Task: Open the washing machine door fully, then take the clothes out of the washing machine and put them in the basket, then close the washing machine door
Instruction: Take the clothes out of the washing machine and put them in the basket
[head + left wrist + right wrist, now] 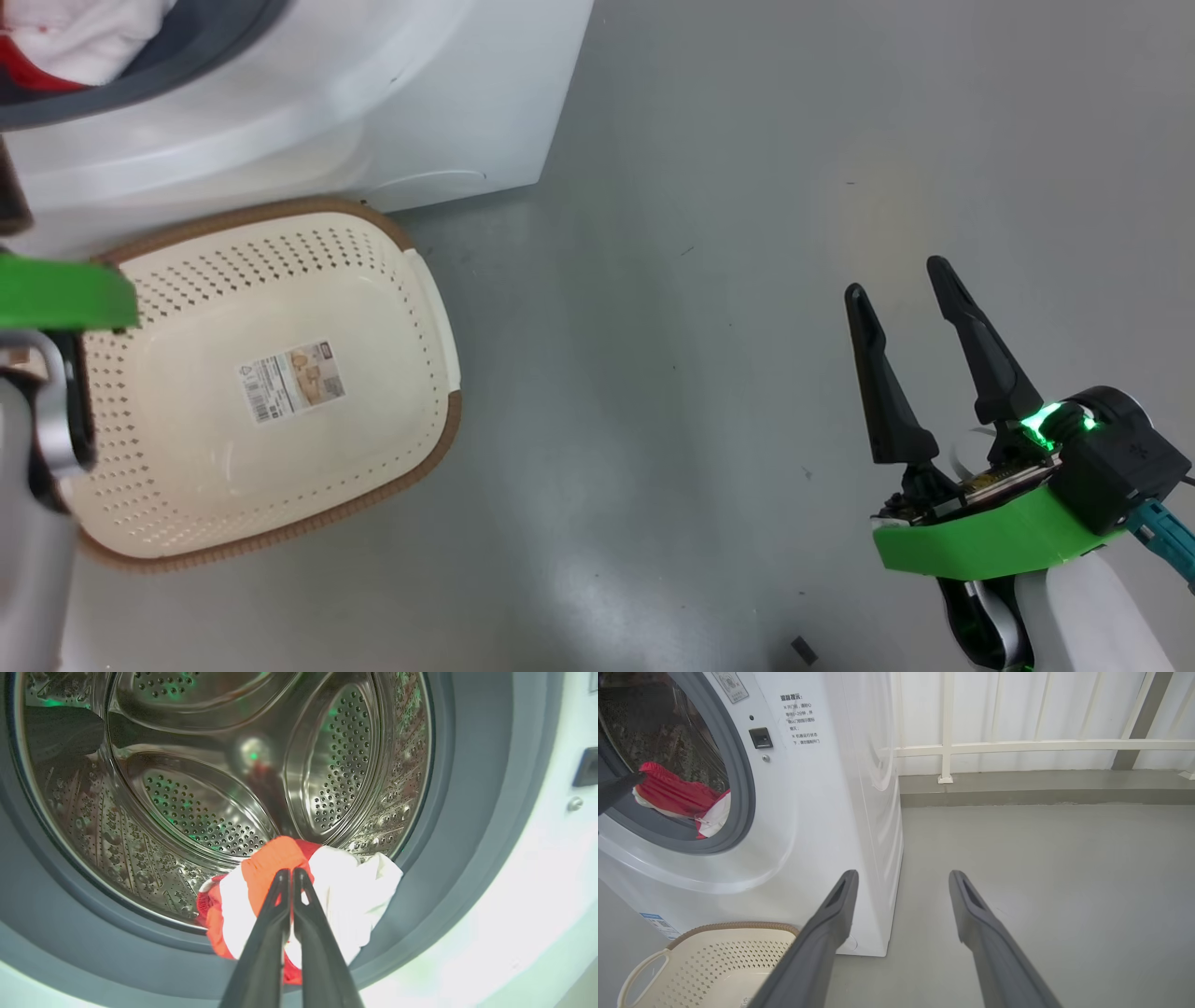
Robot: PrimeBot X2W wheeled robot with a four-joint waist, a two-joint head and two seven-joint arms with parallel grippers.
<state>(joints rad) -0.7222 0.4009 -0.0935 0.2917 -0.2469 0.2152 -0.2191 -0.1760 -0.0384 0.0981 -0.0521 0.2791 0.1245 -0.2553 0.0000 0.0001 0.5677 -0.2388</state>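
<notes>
Head view: one basket [187, 448] sits on the floor [700, 373], well left of the right gripper [896, 280], whose two fingers stand apart. Left wrist view: the left gripper [290, 873] is pinched together on one red-and-white bundle of clothes [336, 891] at the mouth of the washing machine [537, 858]. Right wrist view: that bundle lies up and left of the spread fingers.

Grey floor [709, 280] w/ small dark scrap [803, 650]; white railing [1017, 746] on grey kerb [1017, 788]

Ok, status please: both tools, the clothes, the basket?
Left tool shut on the clothes at the washing machine opening. Right tool open, above the floor. Basket empty, nothing blocking.
</notes>
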